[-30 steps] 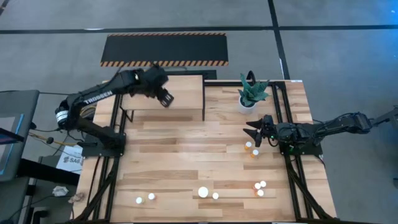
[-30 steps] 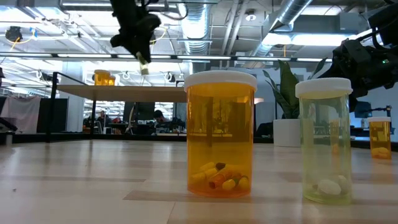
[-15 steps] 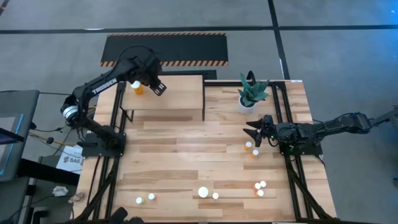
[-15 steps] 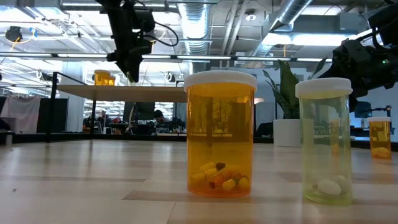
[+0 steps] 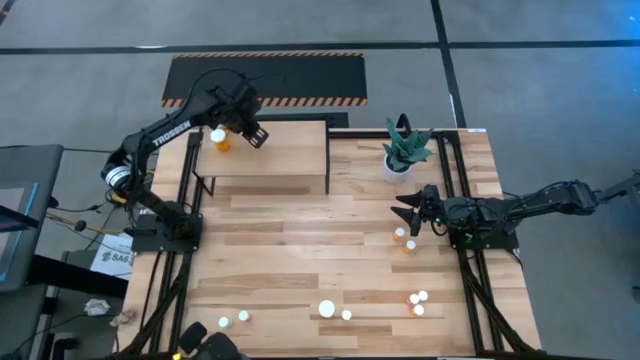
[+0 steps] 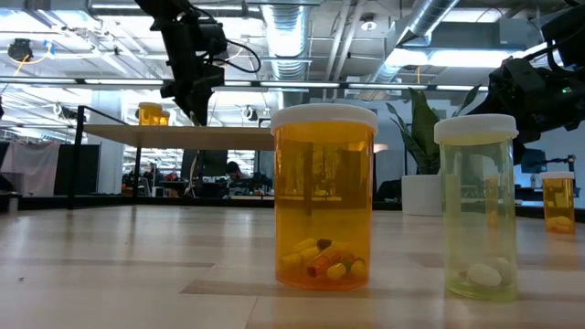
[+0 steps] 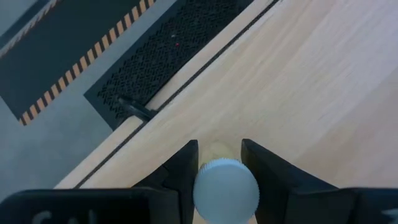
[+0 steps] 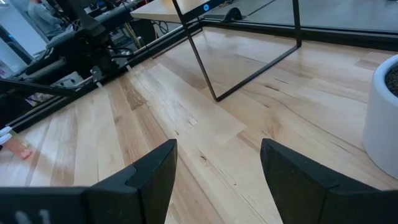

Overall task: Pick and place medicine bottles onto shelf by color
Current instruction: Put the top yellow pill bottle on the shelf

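Observation:
My left gripper (image 5: 250, 135) is over the left half of the light-wood shelf (image 5: 295, 160), shut on a small white-capped bottle (image 7: 225, 190) that the high view does not show. An orange bottle (image 5: 219, 138) stands upright on the shelf just left of it, also in the low view (image 6: 151, 114). My right gripper (image 5: 403, 212) is open and empty, low over the table's right side, just beyond two small bottles (image 5: 404, 239). Several more bottles stand along the near edge, among them a large orange one (image 6: 324, 196) and a yellowish one (image 6: 475, 206). My left gripper has the bottle between its two fingers (image 7: 186, 163), which reach down past the white cap (image 7: 225, 190) on either side. The fingers come from above, slanting toward the far edge. The bottle is upright. The cap hides its body and whether its base rests on the shelf.
A white pot with a green plant (image 5: 405, 150) stands right of the shelf. A black mat with orange-striped edges (image 5: 265, 78) lies on the floor beyond the shelf. Bare table lies between the shelf and the near row of bottles.
My left gripper has gone toward the far-left corner of the shelf and down, ending close beside the orange bottle standing there, which the arm no longer covers in the high view. That bottle has stayed in place.

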Controlling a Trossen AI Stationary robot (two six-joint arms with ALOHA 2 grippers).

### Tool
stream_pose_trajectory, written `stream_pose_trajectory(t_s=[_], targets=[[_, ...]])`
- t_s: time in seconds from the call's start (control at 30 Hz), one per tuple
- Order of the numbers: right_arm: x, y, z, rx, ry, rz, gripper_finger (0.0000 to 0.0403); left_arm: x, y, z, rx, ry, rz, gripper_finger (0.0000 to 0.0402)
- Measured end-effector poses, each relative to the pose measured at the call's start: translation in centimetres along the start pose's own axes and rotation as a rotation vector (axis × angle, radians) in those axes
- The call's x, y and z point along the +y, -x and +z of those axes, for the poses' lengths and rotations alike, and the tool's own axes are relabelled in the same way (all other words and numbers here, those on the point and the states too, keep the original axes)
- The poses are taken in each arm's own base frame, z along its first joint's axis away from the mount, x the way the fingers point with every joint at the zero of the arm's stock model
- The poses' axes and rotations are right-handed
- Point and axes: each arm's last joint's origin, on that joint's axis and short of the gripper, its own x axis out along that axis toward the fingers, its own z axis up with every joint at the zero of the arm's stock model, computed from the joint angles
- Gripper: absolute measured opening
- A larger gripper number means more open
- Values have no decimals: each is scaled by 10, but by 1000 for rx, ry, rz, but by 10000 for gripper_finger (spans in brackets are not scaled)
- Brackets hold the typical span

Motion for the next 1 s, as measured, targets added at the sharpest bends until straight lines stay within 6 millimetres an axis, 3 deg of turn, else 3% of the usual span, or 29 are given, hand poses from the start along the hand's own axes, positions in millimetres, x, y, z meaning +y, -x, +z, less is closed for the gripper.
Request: stream_pose_trajectory(t_s=[0.37,1.0], targets=[[0,0,0,0,0,0,256,5,-1,19,39,2,33,103],[0,0,0,0,0,0,256,6,0,22,31,137,96,103]])
